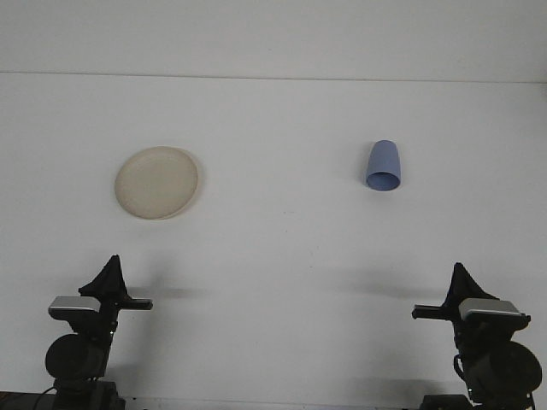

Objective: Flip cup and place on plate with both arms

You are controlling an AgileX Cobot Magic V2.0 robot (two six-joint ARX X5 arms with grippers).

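Still pre-grasp: cup (382, 166) well ahead of right gripper (464, 278), untouched; jaw state unclear. Next: reach, grab cup.

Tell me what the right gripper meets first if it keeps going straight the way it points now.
Probably nothing: the right gripper points ahead over bare table, and the blue cup sits well to its left. Depth is unclear.

Plate (157, 182) sits on the table (282, 256), out on the left side. Cup (383, 166) is over on the right, lying on its side with the mouth toward the camera, well apart from the plate and slightly farther back. Down at the near edge, left gripper (109, 278) sits in front of the plate, right gripper (466, 286) in front of the cup and a little to its right, both well short of them.
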